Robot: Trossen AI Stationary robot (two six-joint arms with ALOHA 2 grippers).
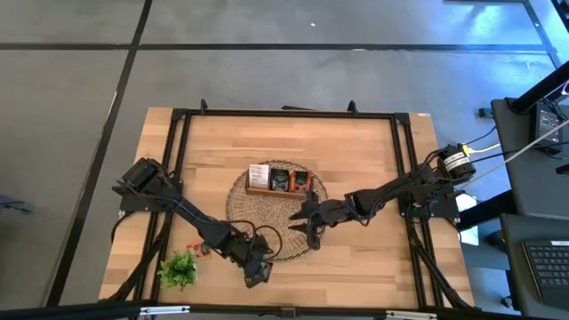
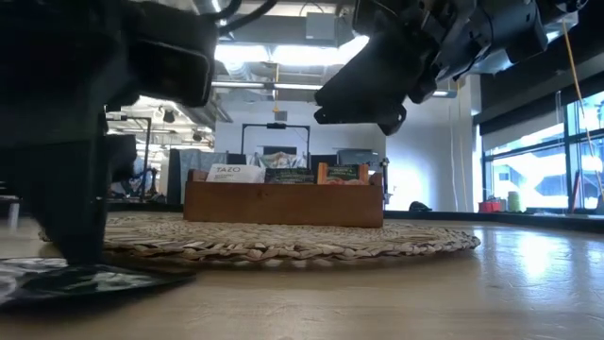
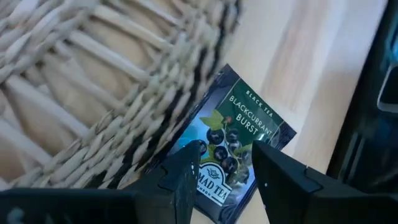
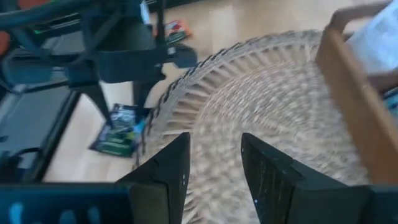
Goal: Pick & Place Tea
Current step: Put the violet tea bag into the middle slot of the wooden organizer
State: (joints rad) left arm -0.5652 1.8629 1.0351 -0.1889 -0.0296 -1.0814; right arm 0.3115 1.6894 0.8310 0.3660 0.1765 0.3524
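A dark tea sachet [image 3: 245, 130] printed "Blackcurrant Burst" lies flat on the wooden table, one edge against the rim of the round wicker mat [image 1: 267, 218]. My left gripper [image 3: 225, 155] stands open right over it near the table's front edge, its fingers pointing steeply down, one on each side of the sachet's middle. My right gripper [image 4: 214, 146] hovers open above the mat with nothing between its fingers. On the mat's far part the wooden tray [image 2: 283, 203] holds upright sachets, white [image 2: 236, 173] and dark [image 2: 288, 175]. My left gripper reaches down to the dark sachet [image 2: 85, 280] from above, and in the low view one finger [image 2: 71, 189] comes down to its surface. Whether the fingertips touch it, I cannot tell. The sachet lies flat on the table.
A green plant sprig [image 1: 178, 267] lies at the table's front left. Beside it, an orange sachet [image 1: 197, 252] rests on the wood. A black frame [image 1: 293, 113] borders the table top. Bare wood stretches to the right of the mat.
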